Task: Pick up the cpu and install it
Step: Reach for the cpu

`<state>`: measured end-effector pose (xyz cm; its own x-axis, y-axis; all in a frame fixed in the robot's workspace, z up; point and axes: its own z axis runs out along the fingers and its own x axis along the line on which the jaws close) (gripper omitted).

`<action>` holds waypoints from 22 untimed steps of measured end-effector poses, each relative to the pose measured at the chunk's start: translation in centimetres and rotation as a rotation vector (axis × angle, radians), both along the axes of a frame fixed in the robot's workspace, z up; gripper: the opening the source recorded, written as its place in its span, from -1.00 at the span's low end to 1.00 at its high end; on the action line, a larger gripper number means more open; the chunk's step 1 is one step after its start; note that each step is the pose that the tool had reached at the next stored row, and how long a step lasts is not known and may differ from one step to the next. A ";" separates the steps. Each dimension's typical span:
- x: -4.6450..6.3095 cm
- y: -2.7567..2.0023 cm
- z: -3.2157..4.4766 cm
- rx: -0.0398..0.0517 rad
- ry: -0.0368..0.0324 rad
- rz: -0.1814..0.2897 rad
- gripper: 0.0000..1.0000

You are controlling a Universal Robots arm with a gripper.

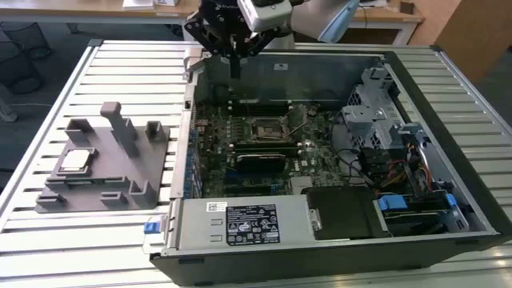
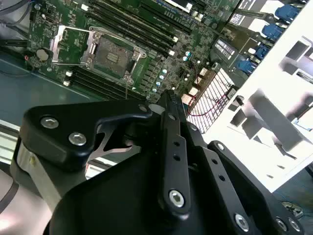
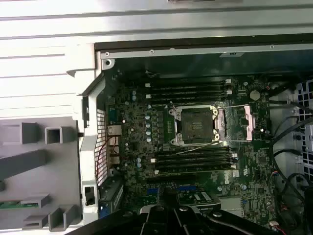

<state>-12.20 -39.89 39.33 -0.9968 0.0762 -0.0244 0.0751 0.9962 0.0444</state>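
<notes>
Silver-grey square cpu (image 1: 76, 161) lies on grey plastic fixture (image 1: 136, 177), not picked. Silver-framed motherboard socket (image 3: 195, 126) open, empty. Black gripper (image 1: 234, 75) fingers pressed together, holding nothing. Pickup, install both left.

Matt grey plastic holder (image 1: 140, 180); silvery metal cpu (image 1: 77, 159) top; matt black end effector (image 1: 234, 73).

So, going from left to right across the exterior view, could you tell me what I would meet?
Grey fixture holding the cpu → motherboard socket → metal drive cage.
</notes>
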 end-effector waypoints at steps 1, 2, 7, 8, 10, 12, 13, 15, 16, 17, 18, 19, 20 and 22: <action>0.0 0.00 0.00 0.0000 0.0000 0.000 -0.79; 0.0 0.00 0.00 0.0000 0.0000 0.000 -0.79; -0.1 0.00 0.00 0.0000 0.0000 0.000 -0.79; -0.1 0.00 0.00 0.0000 0.0000 0.000 -0.79; -0.2 0.00 0.00 0.0001 -0.0001 0.000 -0.79; -0.3 0.00 0.00 0.0000 0.0000 0.000 -0.79; -0.4 0.00 0.00 0.0000 0.0000 0.000 -0.79; -0.5 0.00 0.00 0.0000 0.0000 0.000 -0.79; -0.5 0.00 0.00 0.0000 0.0000 0.000 -0.79; -0.5 0.00 -0.01 0.0000 0.0000 0.000 -0.79; -0.6 0.00 0.00 -0.0001 0.0000 0.000 -0.79; -0.6 0.00 -0.01 0.0000 0.0000 0.000 -0.79; -0.6 0.00 -0.01 0.0000 0.0000 0.000 -0.79; -0.7 0.00 -0.01 0.0000 0.0000 0.000 -0.79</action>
<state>-12.90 -39.89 39.32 -0.9968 0.0762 -0.0244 0.0751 0.9962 0.0444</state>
